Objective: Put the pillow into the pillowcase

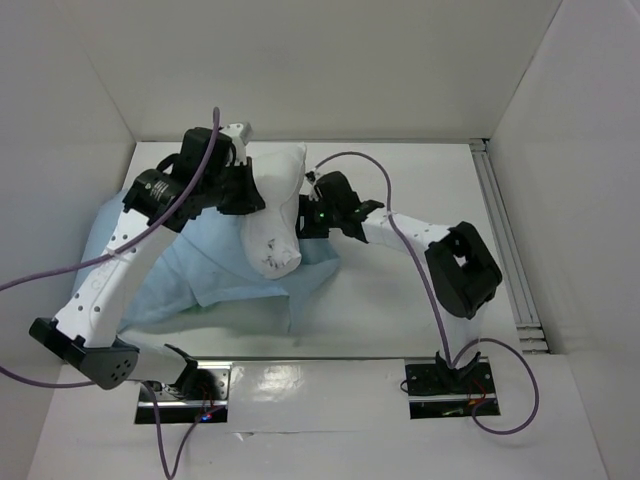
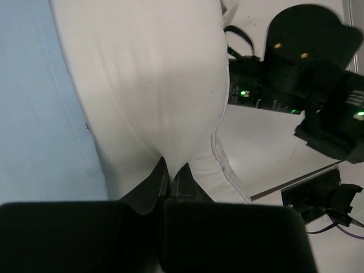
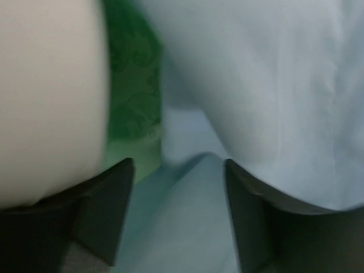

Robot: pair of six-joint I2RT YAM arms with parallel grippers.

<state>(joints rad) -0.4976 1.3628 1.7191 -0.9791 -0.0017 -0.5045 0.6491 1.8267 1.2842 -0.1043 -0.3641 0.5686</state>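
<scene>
The white pillow (image 1: 276, 215) is held up above mid-table, its near end over the pale blue pillowcase (image 1: 200, 275). My left gripper (image 1: 247, 192) is shut on a pinch of the pillow's fabric (image 2: 165, 74) at its left side; the fingers (image 2: 153, 185) are pressed together. The pillowcase (image 2: 40, 114) lies left of it. My right gripper (image 1: 306, 216) is at the pillow's right side. In the right wrist view it (image 3: 179, 193) is open, with pale blue cloth (image 3: 256, 85) lying between its fingers, the sea-green patterned face (image 3: 133, 85) ahead and the pillow (image 3: 51, 85) to the left.
White walls enclose the table on the left, back and right. A metal rail (image 1: 505, 240) runs along the right side. The right arm's elbow (image 1: 463, 268) sits right of centre, and its purple cable (image 1: 400, 250) loops over the table.
</scene>
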